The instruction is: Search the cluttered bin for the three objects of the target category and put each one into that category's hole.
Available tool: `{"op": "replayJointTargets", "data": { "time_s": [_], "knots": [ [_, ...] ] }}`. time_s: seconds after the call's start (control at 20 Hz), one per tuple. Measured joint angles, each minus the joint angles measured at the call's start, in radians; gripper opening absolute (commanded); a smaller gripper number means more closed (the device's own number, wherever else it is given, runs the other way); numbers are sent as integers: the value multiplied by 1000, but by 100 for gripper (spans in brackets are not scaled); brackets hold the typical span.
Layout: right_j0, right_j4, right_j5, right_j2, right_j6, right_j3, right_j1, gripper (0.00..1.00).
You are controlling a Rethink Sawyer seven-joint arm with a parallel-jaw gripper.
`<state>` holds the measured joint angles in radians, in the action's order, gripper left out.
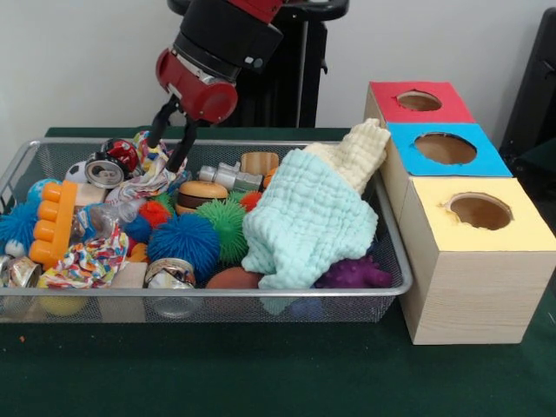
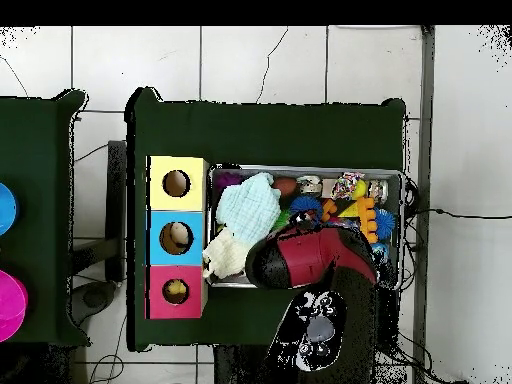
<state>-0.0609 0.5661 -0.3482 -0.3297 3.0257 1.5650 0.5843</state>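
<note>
My gripper [image 1: 166,151] hangs open over the back left of the wire bin [image 1: 261,294], its black fingers [image 1: 182,146] spread just above a crumpled colourful wrapper [image 1: 149,181] and a drink can [image 1: 104,172]. Nothing is between the fingers. The bin is packed with a mint cloth [image 1: 304,217], a cream cloth [image 1: 358,152], a blue spiky ball [image 1: 182,243], a green spiky ball [image 1: 228,224], a toy burger [image 1: 201,193] and an orange plastic toy [image 1: 54,221]. In the overhead view the arm [image 2: 310,255] hides the gripper.
Right of the bin stand three wooden boxes with round holes: red top [image 1: 419,102], blue top [image 1: 445,148], yellow top [image 1: 479,211]. The overhead view shows pale items inside the blue hole [image 2: 177,237] and the red hole [image 2: 176,291]. A purple spiky toy [image 1: 356,274] lies under the cloth.
</note>
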Motion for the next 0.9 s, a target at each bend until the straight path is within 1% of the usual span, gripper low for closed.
{"op": "replayJointTargets", "data": {
  "time_s": [0.35, 0.55, 0.65, 0.7, 0.9],
  "knots": [
    [-6, 59, 61, -7, 0, -8, -25, 100],
    [-22, 89, 102, -15, 0, -24, -55, 100],
    [-30, 104, 126, -26, 0, -39, -77, 100],
    [-37, 116, 151, -42, 0, -55, -101, 100],
    [-45, 126, 187, -72, 0, -73, -138, 100]
  ]
}}
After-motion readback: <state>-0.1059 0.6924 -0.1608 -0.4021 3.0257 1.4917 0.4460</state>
